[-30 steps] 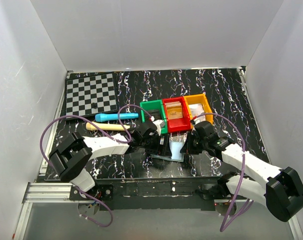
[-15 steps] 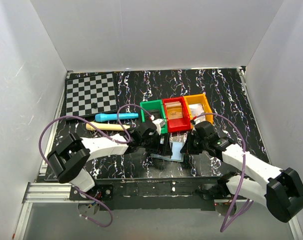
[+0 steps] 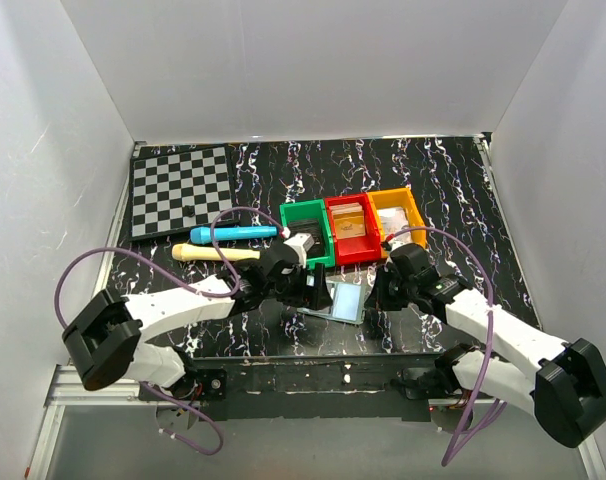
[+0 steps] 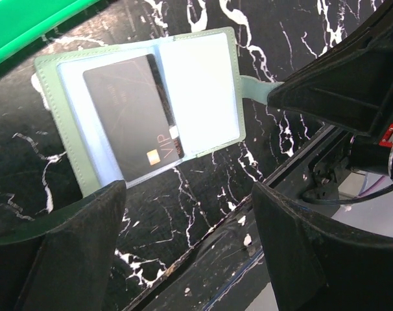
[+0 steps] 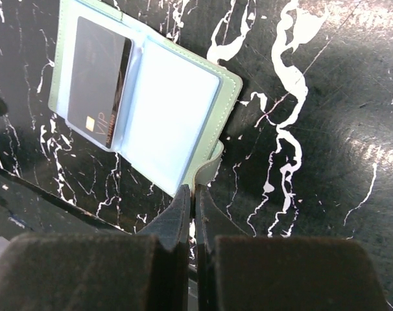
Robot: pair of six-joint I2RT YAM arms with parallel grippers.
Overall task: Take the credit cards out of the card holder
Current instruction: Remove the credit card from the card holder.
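Note:
The card holder [image 3: 343, 300] lies open on the black marbled table, grey-green with two pale-blue panels. It also shows in the left wrist view [image 4: 203, 91] and the right wrist view [image 5: 174, 123]. One dark credit card [image 4: 130, 123] sits in one panel, also seen in the right wrist view [image 5: 96, 81]. My right gripper [image 5: 195, 194] is shut on the holder's small side tab [image 5: 208, 170]. My left gripper [image 4: 190, 249] is open and empty, just above the left end of the holder, not touching it.
Green [image 3: 305, 222], red [image 3: 351, 232] and orange [image 3: 398, 215] bins stand just behind the holder. A blue marker [image 3: 233, 233], a wooden handle [image 3: 215, 254] and a chessboard [image 3: 181, 188] lie at the left. The table's front edge [image 4: 248, 214] is close to the holder.
My left gripper has drawn back off the holder, so both open panels and the card now show. The left arm's elbow has swung left. The right gripper keeps hold of the tab.

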